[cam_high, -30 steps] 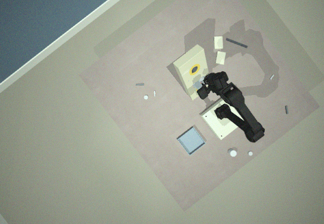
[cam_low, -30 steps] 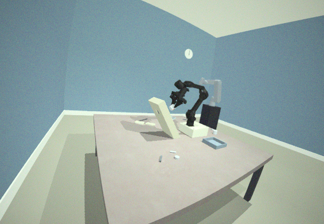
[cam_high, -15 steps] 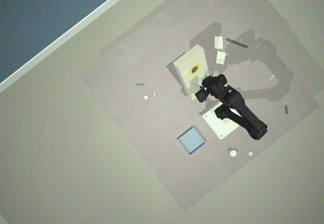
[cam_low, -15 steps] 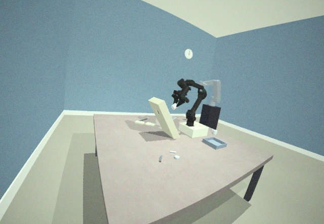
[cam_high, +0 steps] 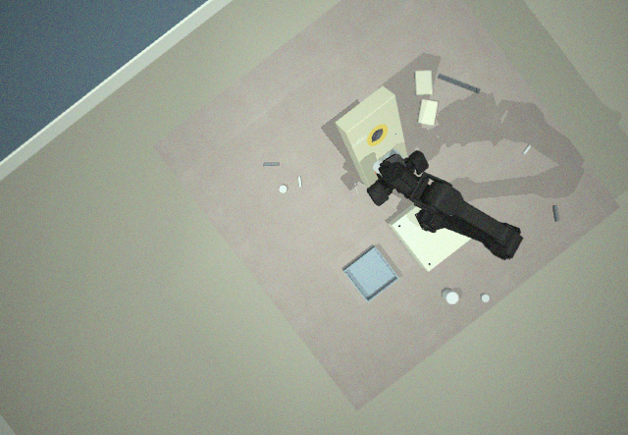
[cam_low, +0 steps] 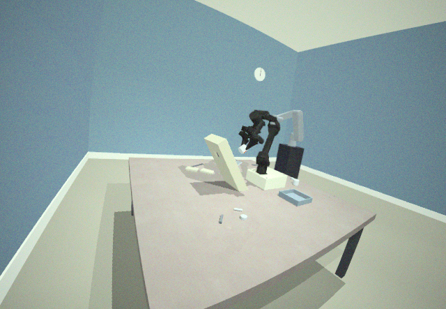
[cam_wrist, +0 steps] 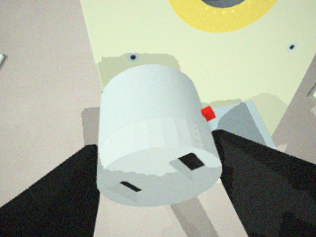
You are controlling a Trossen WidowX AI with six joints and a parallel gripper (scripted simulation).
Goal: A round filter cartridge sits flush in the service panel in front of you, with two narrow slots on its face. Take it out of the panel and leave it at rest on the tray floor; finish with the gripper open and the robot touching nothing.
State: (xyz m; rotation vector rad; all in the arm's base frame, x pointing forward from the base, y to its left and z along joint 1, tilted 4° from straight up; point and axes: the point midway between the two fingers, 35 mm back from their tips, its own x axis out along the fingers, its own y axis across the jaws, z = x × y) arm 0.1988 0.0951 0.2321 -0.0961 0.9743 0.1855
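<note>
The white round filter cartridge (cam_high: 377,167) (cam_low: 242,149) (cam_wrist: 148,114) is out of the service panel (cam_high: 355,141) (cam_low: 226,161) (cam_wrist: 133,30), held in the air in front of its sloping face. My gripper (cam_low: 245,146) (cam_wrist: 156,148) is shut on the cartridge, one black finger on each side. In the wrist view its face with two dark slots points toward the camera, and a red tab (cam_wrist: 207,114) sticks out at its right side. The blue-grey tray (cam_high: 371,272) (cam_low: 295,196) stands on the table beside the robot's base, with nothing in it. The top view mostly hides the fingertips.
The panel has a yellow ring (cam_wrist: 217,26) around a dark centre. The arm stands on a cream base box (cam_high: 431,247) (cam_low: 268,179). Two cream blocks (cam_high: 423,81) (cam_high: 428,112) and a dark bar (cam_high: 458,82) lie by the panel. A white cylinder (cam_high: 451,297) stands beyond the base.
</note>
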